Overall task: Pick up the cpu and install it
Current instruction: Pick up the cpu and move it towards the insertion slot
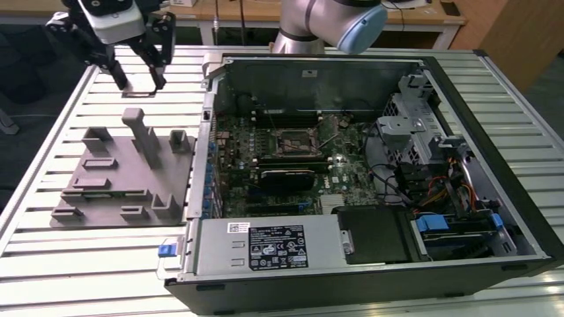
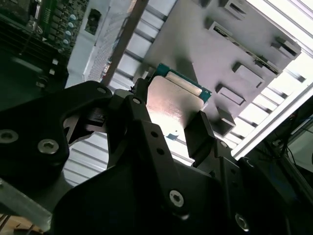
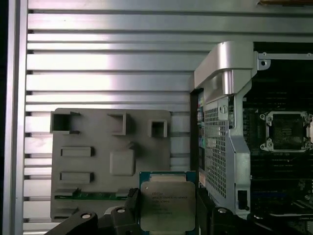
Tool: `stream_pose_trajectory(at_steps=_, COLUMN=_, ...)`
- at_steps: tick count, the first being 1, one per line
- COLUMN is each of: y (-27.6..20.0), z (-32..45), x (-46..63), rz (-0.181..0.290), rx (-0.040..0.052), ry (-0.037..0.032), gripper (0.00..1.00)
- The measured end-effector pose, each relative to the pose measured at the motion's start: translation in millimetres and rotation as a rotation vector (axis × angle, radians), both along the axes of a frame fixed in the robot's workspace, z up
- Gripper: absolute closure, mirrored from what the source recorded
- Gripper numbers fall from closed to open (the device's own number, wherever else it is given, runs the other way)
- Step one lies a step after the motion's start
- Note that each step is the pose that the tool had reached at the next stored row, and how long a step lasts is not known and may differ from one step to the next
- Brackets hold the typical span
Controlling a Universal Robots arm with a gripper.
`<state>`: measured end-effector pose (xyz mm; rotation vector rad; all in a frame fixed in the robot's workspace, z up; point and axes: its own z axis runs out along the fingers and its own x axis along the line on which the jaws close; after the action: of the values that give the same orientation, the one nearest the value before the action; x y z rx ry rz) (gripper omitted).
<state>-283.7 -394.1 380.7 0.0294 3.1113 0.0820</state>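
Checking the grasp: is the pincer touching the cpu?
Touching. In both wrist views the pincer clamps the cpu by two opposite edges, one finger against each, with no gap visible.

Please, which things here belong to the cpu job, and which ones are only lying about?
Belong to the job:
- the cpu, held in the gripper
- the socket inside the computer case

Only lying about:
- the grey tray
- the power supply
- the cables
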Motion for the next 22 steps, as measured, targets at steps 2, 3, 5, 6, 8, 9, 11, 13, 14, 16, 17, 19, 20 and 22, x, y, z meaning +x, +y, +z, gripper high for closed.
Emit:
stream_pose_trajectory(at_steps=2, y=0.5, z=0.1, x=7.8, rz=0.000, rx=-0.0001, ry=0.0002, gripper=0.46)
stream_pose_trajectory(at_steps=3, y=0.8, z=0.1, x=11.7, rz=0.000, rx=-0.0001, ry=0.0002, gripper=0.46)
stream_pose_trajectory(at_steps=5, y=1.2, z=0.0, x=20.2, rz=0.000, rx=0.0000, ry=0.0001, gripper=0.46)
stream_pose_trajectory(at_steps=6, y=1.5, z=0.0, x=24.5, rz=0.000, rx=0.0000, ry=0.0000, gripper=0.46)
stream_pose_trajectory(at_steps=8, y=2.1, z=0.0, x=32.8, rz=0.000, rx=-0.0001, ry=0.0002, gripper=0.46)
stream_pose_trajectory(at_steps=9, y=2.4, z=0.0, x=36.9, rz=0.000, rx=-0.0001, ry=0.0001, gripper=0.46)
stream_pose_trajectory(at_steps=11, y=2.9, z=-0.1, x=45.3, rz=0.000, rx=0.0000, ry=0.0000, gripper=0.46)
stream_pose_trajectory(at_steps=13, y=3.6, z=0.0, x=54.2, rz=0.000, rx=-0.0001, ry=0.0002, gripper=0.46)
stream_pose_trajectory(at_steps=14, y=3.9, z=0.0, x=58.5, rz=0.000, rx=-0.0001, ry=0.0002, gripper=0.46)
stream_pose_trajectory(at_steps=16, y=4.5, z=-0.1, x=66.7, rz=0.000, rx=0.0000, ry=0.0001, gripper=0.46)
stream_pose_trajectory(at_steps=17, y=4.8, z=-0.1, x=70.5, rz=0.000, rx=-0.0001, ry=0.0001, gripper=0.46)
stream_pose_trajectory(at_steps=19, y=5.4, z=-0.1, x=77.7, rz=0.000, rx=0.0000, ry=0.0001, gripper=0.46)
stream_pose_trajectory(at_steps=20, y=5.8, z=-0.1, x=81.2, rz=0.000, rx=-0.0001, ry=0.0001, gripper=0.46)
stream_pose_trajectory(at_steps=22, y=6.5, z=-0.1, x=88.3, rz=0.000, rx=-0.0001, ry=0.0001, gripper=0.46)
